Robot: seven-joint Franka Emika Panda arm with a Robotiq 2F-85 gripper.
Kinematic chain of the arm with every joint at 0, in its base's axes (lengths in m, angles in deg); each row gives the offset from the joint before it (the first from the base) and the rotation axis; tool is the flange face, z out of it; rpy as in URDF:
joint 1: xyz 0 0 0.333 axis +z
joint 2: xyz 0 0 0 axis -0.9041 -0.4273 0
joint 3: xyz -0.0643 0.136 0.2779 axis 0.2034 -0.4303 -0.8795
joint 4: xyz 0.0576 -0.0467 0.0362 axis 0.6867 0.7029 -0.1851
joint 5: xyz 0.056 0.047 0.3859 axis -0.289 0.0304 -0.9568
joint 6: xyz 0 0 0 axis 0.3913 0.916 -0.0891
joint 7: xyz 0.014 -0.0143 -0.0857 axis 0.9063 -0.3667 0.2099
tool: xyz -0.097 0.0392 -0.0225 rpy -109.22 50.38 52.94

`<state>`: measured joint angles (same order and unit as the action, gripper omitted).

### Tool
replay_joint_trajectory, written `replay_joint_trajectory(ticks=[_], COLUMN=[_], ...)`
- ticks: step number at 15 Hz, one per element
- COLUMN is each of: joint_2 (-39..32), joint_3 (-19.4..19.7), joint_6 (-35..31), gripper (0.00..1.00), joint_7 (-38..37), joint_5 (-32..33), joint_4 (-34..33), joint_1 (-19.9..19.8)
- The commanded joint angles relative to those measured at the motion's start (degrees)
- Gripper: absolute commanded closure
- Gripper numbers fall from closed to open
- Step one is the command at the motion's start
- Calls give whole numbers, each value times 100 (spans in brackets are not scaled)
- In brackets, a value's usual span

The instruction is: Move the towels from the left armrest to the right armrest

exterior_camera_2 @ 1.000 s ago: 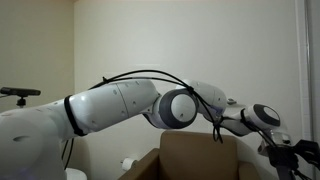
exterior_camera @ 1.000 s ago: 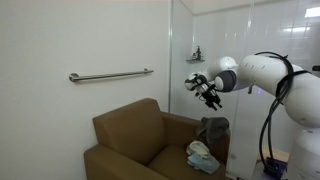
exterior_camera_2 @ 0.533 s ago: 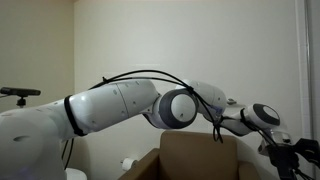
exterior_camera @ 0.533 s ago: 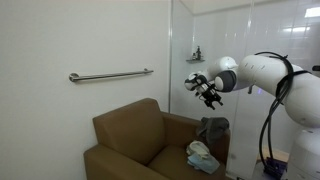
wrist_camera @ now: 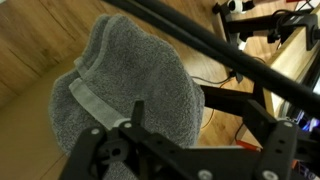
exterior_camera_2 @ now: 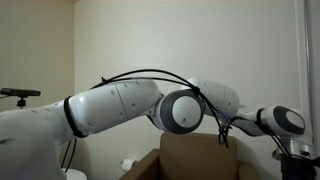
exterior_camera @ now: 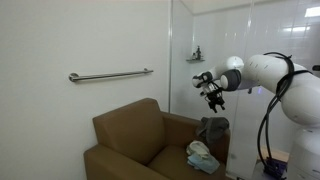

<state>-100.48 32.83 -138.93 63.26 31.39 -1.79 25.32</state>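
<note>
wrist view shows none of the brown armchair (exterior_camera: 130, 135) that stands in an exterior view, only the grey towel (wrist_camera: 130, 95) heaped on its right armrest (exterior_camera: 186, 122). much of that towel hangs over the arm's edge, so it could slide to the floor. the pale blue-green towel (exterior_camera: 200, 154) lies lower, near the seat's right edge; whether the arm carries it i cannot tell. the tool (exterior_camera: 212, 93) hangs above, jaws spread, holding nothing. count: one armchair, three towels, one tool.
</note>
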Motion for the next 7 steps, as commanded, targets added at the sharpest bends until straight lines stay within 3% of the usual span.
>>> replay_joint_trajectory(ticks=[1,2,7], joint_2=[185,-4,-1], joint_3=[-290,-112,-231], joint_6=[-356,-97,-220], gripper=[0,0,0], joint_7=[-405,-137,-203], joint_5=[-668,-365,-549], joint_4=[550,156,297], joint_1=[-422,-240,-408])
